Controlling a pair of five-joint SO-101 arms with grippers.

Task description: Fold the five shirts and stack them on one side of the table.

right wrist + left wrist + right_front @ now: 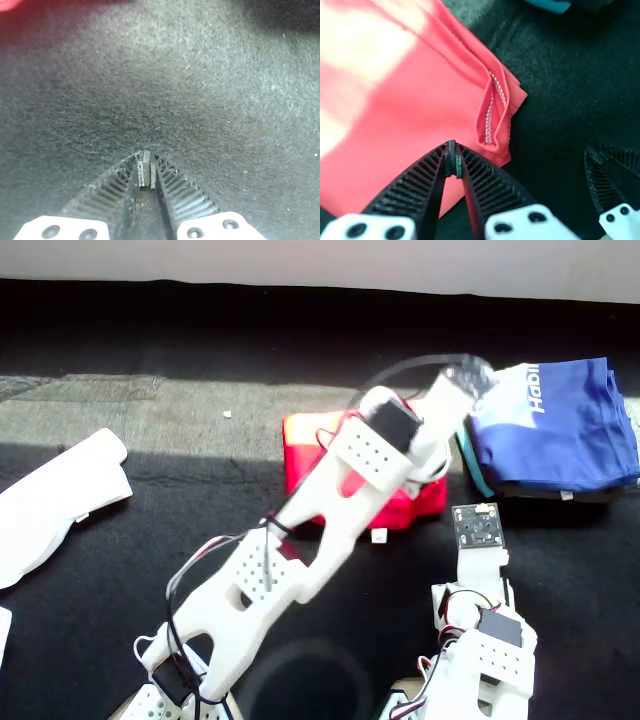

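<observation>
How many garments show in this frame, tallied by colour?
Red shirt: 1
Blue shirt: 1
Teal shirt, only an edge showing under the blue one: 1
White garment, likely a shirt, at the high view's left edge: 1
Black shirt, only an edge showing under the blue one: 1
Total: 5

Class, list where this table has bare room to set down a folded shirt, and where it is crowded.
Free: the black cloth between the white item and the red shirt; also the strip in front of the blue-topped stack, beside the right arm. Crowded: between red shirt and stack, where the left arm lies across.
</observation>
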